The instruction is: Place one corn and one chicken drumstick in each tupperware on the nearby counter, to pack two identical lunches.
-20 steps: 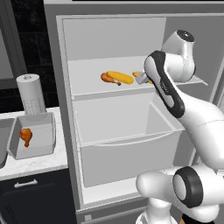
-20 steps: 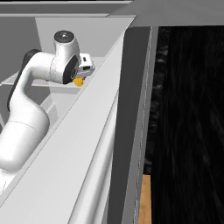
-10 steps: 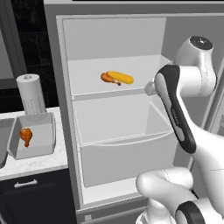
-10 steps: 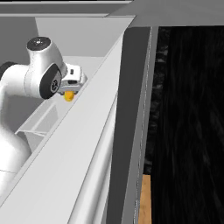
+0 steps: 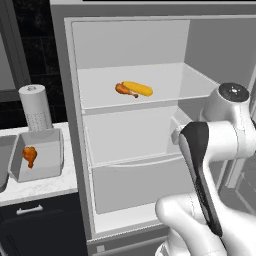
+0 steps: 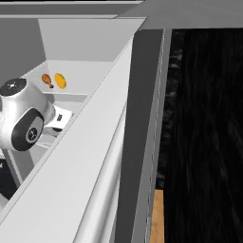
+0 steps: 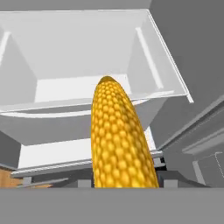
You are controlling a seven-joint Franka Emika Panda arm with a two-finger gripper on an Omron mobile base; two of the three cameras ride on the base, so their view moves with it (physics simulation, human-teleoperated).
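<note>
Hand view: we are gripping a corn cob [image 7: 119, 140] lengthwise; swinging toward the counter [image 5: 35, 187], it is risking slipping loose.

Two corn cobs [image 7: 120, 144], two drumsticks [image 5: 29, 155], two tupperwares [image 5: 50, 167], one paper-towel roll [image 5: 36, 108].

text: none legible | labels/brands: none | numbers/signs: none | note: fridge interior possibly too coarse to show print

The corn [image 7: 118, 135] looks bumpy and slightly glossy. The fridge shelf [image 5: 165, 85] is smooth matt plastic. The counter [image 5: 37, 187] is marbled stone.
</note>
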